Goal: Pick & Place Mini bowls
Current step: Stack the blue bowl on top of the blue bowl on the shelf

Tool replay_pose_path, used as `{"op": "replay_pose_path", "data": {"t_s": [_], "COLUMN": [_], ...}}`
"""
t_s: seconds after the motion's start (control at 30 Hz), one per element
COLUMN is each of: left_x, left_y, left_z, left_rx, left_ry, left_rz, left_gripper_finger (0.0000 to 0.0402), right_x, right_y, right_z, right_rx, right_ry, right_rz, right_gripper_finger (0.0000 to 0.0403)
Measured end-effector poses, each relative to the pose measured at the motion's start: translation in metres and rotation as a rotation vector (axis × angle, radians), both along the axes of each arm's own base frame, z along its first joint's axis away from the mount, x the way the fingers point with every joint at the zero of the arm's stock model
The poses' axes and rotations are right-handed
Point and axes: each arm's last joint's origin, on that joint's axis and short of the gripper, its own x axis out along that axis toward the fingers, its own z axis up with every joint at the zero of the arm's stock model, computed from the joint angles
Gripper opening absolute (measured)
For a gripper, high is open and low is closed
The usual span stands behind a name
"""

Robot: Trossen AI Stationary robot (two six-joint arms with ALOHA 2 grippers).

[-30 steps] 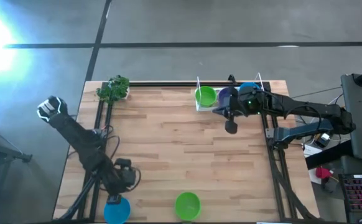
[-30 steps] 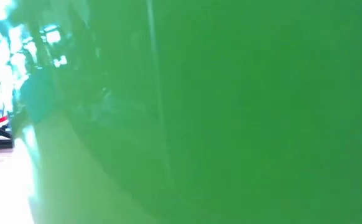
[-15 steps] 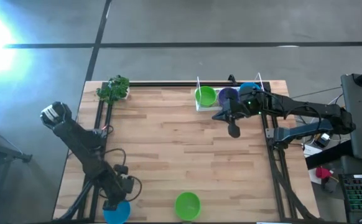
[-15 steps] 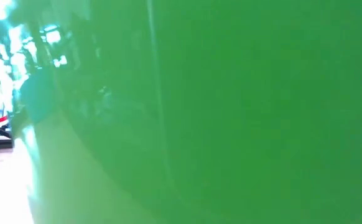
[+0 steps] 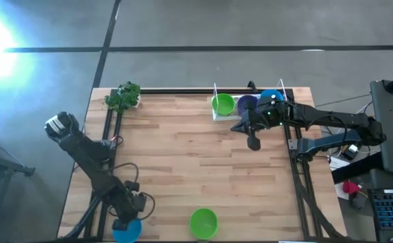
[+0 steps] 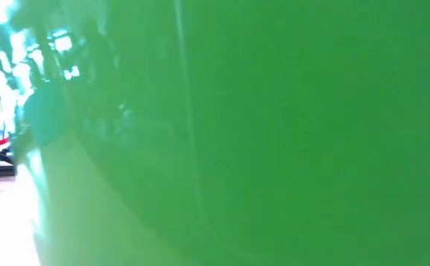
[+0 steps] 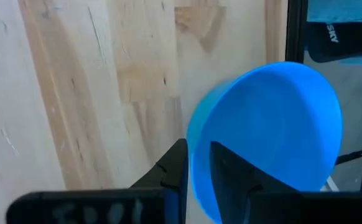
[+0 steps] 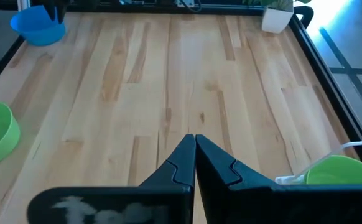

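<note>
A blue mini bowl (image 7: 274, 124) sits at the table's near left corner, and my left gripper (image 7: 198, 146) is part open around its rim, tilted steeply down; in the high view the gripper (image 5: 123, 221) covers part of the bowl (image 5: 125, 232). A green mini bowl (image 5: 203, 223) stands on its base by the near edge and fills the low view (image 6: 274, 133). Green (image 5: 223, 104), purple (image 5: 248, 103) and blue (image 5: 271, 96) bowls stand in a white holder (image 5: 217, 116) at the far right. My right gripper (image 5: 253, 143) hovers shut in front of them, holding nothing. My left gripper straddles the blue bowl's rim (image 7: 191, 127), one finger (image 7: 227, 180) inside the bowl and the other finger (image 7: 176, 171) outside against its wall. The fingers come from above, slanting down. Whether the bowl's base is on the table, I cannot tell.
A leafy toy plant (image 5: 123, 96) in a white pot stands at the far left corner. Black frame rails (image 5: 109, 135) run along the table's left and right edges. Bare wood (image 5: 196, 162) stretches across the table's middle.
My left gripper has sunk and gone toward the near edge, tipping steeper, with the blue bowl's rim between its fingers but not yet held; the bowl has stayed where it was. My right gripper has swung a little, uncovering the purple bowl in the high view.
</note>
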Motion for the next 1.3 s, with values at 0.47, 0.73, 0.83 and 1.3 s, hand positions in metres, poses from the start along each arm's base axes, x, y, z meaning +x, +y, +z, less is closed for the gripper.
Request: {"op": "replay_pose_path", "data": {"t_s": [0.47, 0.73, 0.83, 1.3], "left_x": [0.006, 0.007, 0.009, 0.037], "left_y": [-0.009, -0.009, -0.007, 0.059], "left_z": [-0.024, -0.024, -0.023, 0.030], "left_rx": [0.053, 0.046, 0.049, 0.103], "left_ry": [0.055, 0.044, 0.036, -0.263], "left_rz": [-0.016, -0.049, -0.039, 0.296], "left_gripper_finger": [0.0059, 0.0006, 0.0003, 0.0001], "right_x": [0.000, 0.000, 0.000, 0.000], "right_y": [0.000, 0.000, 0.000, 0.000], "right_z": [0.000, 0.000, 0.000, 0.000], "right_rx": [0.000, 0.000, 0.000, 0.000], "right_ry": [0.001, 0.001, 0.001, 0.002], "right_rz": [0.000, 0.000, 0.000, 0.000], "right_gripper_finger": [0.0008, 0.0008, 0.0008, 0.0008]}}
